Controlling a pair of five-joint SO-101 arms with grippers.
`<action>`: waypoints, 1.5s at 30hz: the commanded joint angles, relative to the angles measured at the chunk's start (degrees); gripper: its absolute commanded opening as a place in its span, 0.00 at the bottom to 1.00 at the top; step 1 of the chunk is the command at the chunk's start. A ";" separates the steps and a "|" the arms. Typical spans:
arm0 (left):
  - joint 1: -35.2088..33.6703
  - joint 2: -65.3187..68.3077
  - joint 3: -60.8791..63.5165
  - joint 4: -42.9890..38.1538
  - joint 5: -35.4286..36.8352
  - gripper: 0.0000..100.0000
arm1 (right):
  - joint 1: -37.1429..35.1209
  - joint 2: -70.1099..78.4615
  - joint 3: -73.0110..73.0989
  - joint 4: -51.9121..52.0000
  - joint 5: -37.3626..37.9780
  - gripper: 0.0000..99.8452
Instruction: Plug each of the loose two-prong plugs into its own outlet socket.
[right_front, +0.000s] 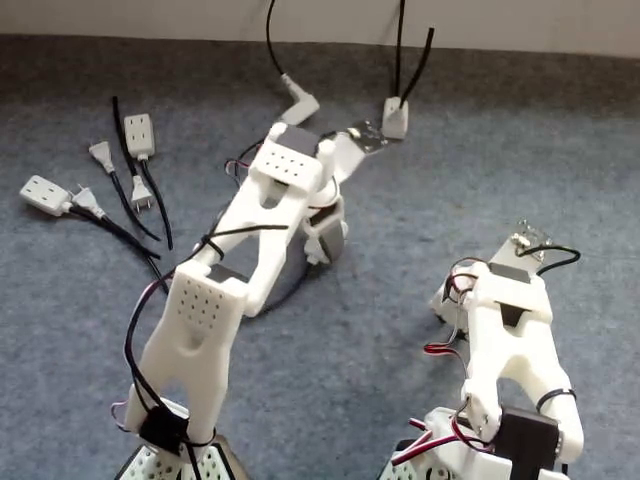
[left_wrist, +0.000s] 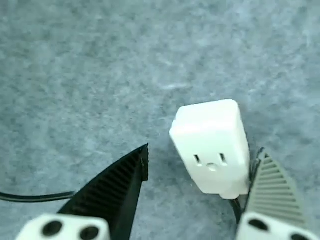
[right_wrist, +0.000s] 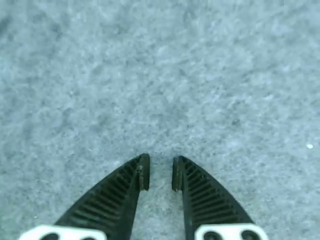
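Surface (right_front: 400, 300): grey, felt-like, with a short mottled nap; it meets a pale strip at its far edge.
Left arm (right_front: 270, 200): white plastic shells with dimpled panels and thin black wires. It stretches from the near-left corner to the middle of the surface and crosses over a loop of black cable.
Right arm (right_front: 510, 320): white plastic with red and black wires, folded up by the near-right corner.
Left hand (left_wrist: 203, 152): spread wide. It has one ribbed black finger (left_wrist: 120, 185) and one ribbed grey finger (left_wrist: 272, 192), with the socket (left_wrist: 212, 147) between them, close against the grey one.
Right hand (right_wrist: 160, 172): two ribbed black wedges with a narrow gap between the tips and bare surface under them.
Socket: a white, glossy, rounded block with two slots and a round hole on its face. It lies under the left hand.
Second socket (right_front: 140, 135): a white block near the far-left corner.
Third socket (right_front: 42, 195): a white block by the left edge, its end touching the end plug (right_front: 88, 200).
Bent plug (right_front: 300, 100): white and angled, on a black cable, beyond the socket.
Small plug (right_front: 101, 153), low plug (right_front: 141, 190): white, black-corded, loose beside the second socket.
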 joint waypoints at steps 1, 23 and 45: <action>-2.77 -1.10 -0.75 -2.81 -1.05 0.31 | 1.27 -0.13 -0.57 -1.27 -0.53 0.11; -17.98 -0.66 -14.73 10.73 -16.18 0.31 | 1.27 -0.13 -0.57 -2.86 -0.53 0.11; -7.69 -7.69 -14.73 13.45 -7.38 0.31 | 1.27 -0.13 -0.57 -2.86 -0.53 0.11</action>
